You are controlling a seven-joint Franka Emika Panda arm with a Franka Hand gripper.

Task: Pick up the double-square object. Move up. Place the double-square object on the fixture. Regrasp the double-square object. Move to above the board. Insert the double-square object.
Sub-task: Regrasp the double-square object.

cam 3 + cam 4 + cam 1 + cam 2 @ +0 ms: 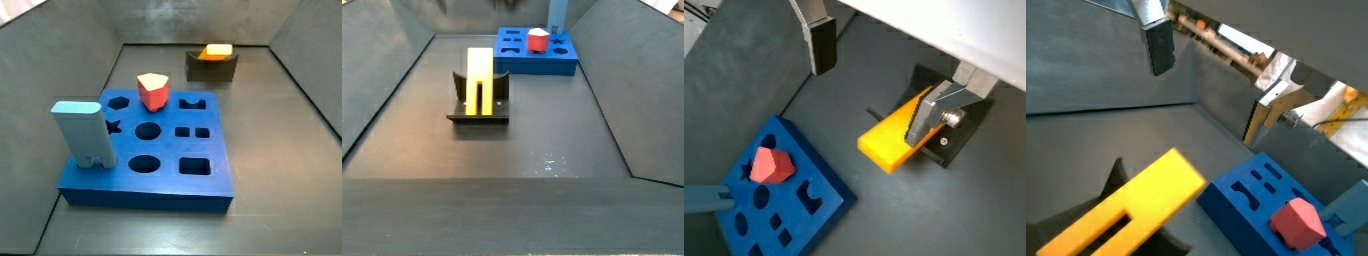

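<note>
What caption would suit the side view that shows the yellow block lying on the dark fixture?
Double-square object rests on the fixture; gripper out of frame, board behind.

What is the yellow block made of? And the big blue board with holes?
The double-square object, resting on the fixture, looks like matte plastic: even yellow-orange colour, crisp edges, no wood grain. The board seems the same kind of solid plastic, uniformly blue with cleanly cut holes. I can't be sure. The gripper hangs open above the block, silver fingers looking metallic.
</note>
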